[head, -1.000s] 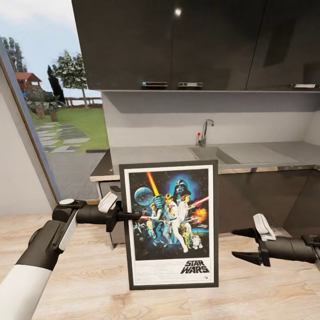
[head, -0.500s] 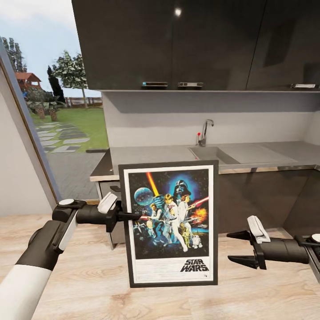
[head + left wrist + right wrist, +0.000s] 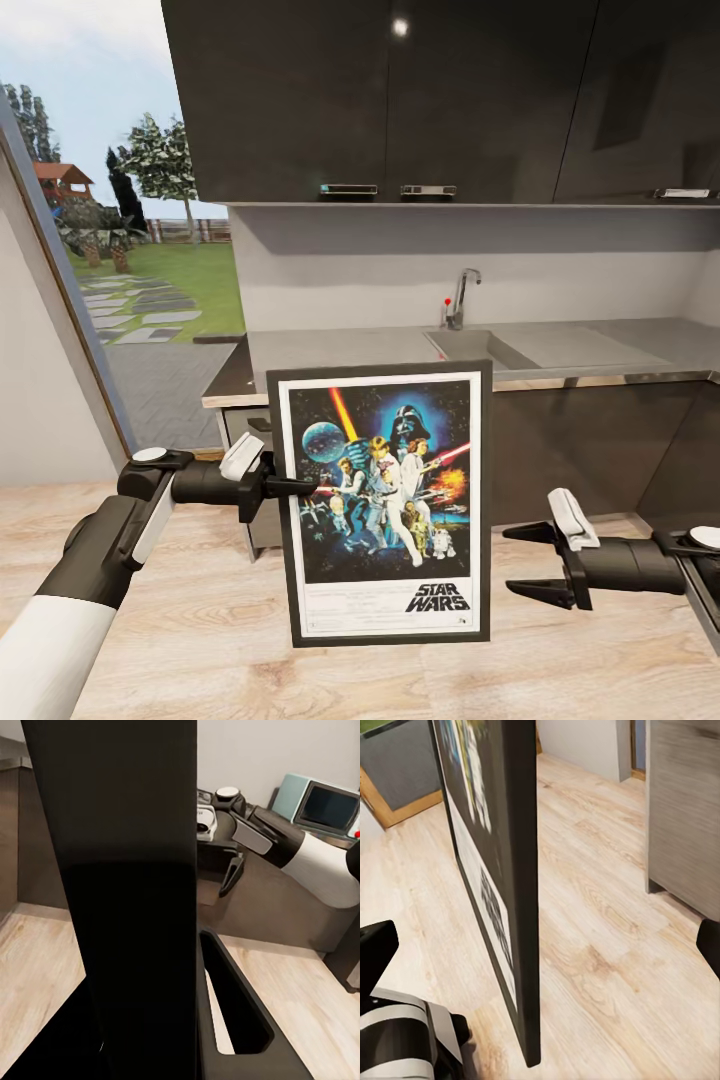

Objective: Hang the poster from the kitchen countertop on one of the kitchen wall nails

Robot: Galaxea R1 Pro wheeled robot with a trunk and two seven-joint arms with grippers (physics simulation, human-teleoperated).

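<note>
The Star Wars poster hangs upright in the air in front of the kitchen countertop, its black frame facing me. My left gripper is shut on the poster's left edge at mid-height. In the left wrist view the poster's dark back passes between the fingers. My right gripper is open just off the poster's right edge, low down, and not touching it. The right wrist view sees the poster edge-on between its spread fingertips.
The grey worktop carries an inset sink and a chrome tap, with dark upper cabinets above. A glass wall to the garden stands at the left. Light wood floor lies below both arms.
My right gripper has slid left and slightly down, closing in on the poster's right edge. The left gripper and the poster have stayed still.
</note>
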